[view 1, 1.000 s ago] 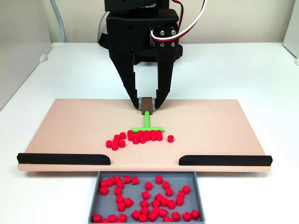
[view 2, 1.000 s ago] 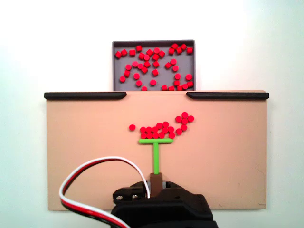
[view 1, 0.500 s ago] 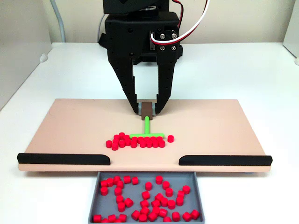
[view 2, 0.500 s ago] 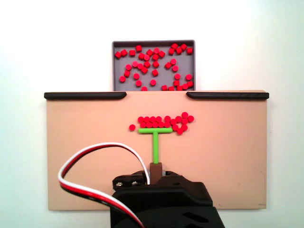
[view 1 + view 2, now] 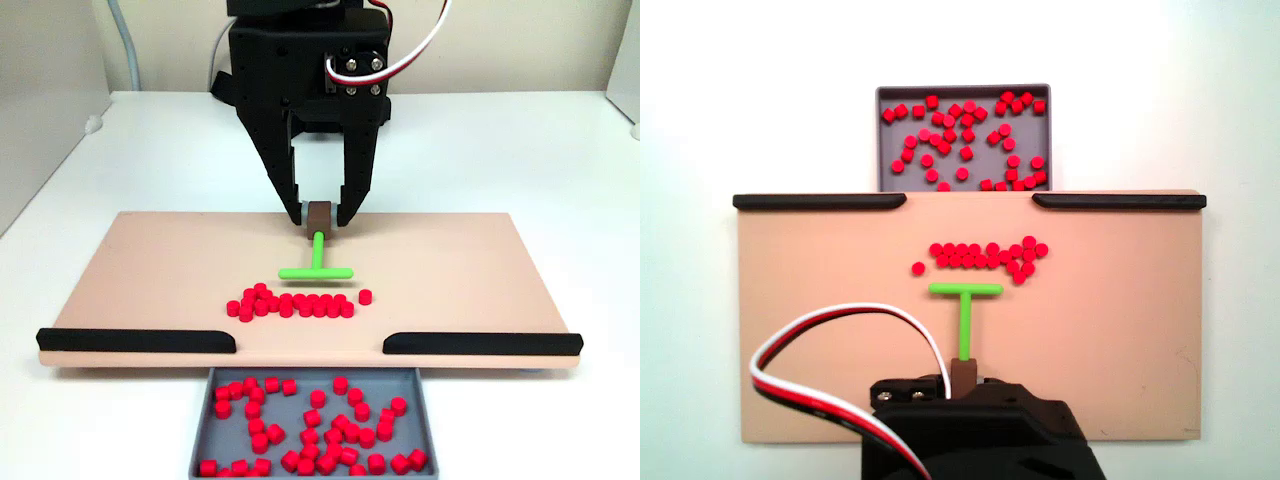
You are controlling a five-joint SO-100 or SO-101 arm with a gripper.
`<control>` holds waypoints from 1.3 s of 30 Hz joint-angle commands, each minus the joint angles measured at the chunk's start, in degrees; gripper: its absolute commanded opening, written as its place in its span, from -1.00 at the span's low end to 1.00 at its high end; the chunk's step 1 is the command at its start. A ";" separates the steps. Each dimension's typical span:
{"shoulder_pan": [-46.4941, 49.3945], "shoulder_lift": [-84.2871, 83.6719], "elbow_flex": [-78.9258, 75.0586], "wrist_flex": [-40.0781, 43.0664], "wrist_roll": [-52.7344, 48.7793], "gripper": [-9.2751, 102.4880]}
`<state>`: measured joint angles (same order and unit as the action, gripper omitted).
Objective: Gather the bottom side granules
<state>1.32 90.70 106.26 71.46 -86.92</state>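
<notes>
Retracted from the granules (image 5: 290, 303), the green T-bar (image 5: 315, 266) now stands apart; gripper (image 5: 319, 215) jaws clamp its brown handle (image 5: 963, 372), fingertips visible in a fixed view.

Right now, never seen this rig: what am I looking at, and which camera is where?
It is a small black robot arm with a two-finger gripper. One fixed view faces the arm from across the board; the other looks straight down from above. The gripper is shut on the brown handle of a green T-shaped pusher. On the tan board lies a row of red pellets, apart from the pusher's bar. Two black rails leave a gap above a grey tray holding more pellets.
</notes>
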 commanded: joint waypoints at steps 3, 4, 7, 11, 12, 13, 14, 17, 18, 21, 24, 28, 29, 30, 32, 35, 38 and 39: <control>-0.88 5.27 -4.83 6.33 1.41 -0.84; -0.88 5.89 -5.62 7.47 1.58 -0.84; -0.88 8.88 -6.77 10.02 1.67 -0.84; -0.62 11.95 -6.77 13.36 1.14 -0.84; -0.62 12.39 -6.68 13.54 1.32 -0.84; -0.53 12.57 -6.59 13.54 1.41 -0.84; -0.44 12.92 -6.24 13.54 1.32 -0.84; -0.26 13.10 -5.80 13.62 1.14 -0.84; -0.18 13.10 -5.71 13.71 1.14 -0.84; -0.18 12.48 -5.71 13.71 1.23 -0.84; -0.09 12.74 -5.71 13.71 1.14 -0.84; -0.09 12.39 -5.71 13.71 1.14 -0.84; -0.18 12.04 -5.71 13.71 1.14 -0.84; -0.18 11.34 -5.71 13.71 1.23 -0.84; -0.44 10.11 -5.71 13.71 1.49 -0.84; -0.88 8.96 -5.71 13.71 0.97 -0.84; -0.62 9.84 -5.71 13.71 0.00 -0.84; -0.53 10.37 -5.71 13.71 0.00 -0.84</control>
<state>0.79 99.23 101.43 84.81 -85.78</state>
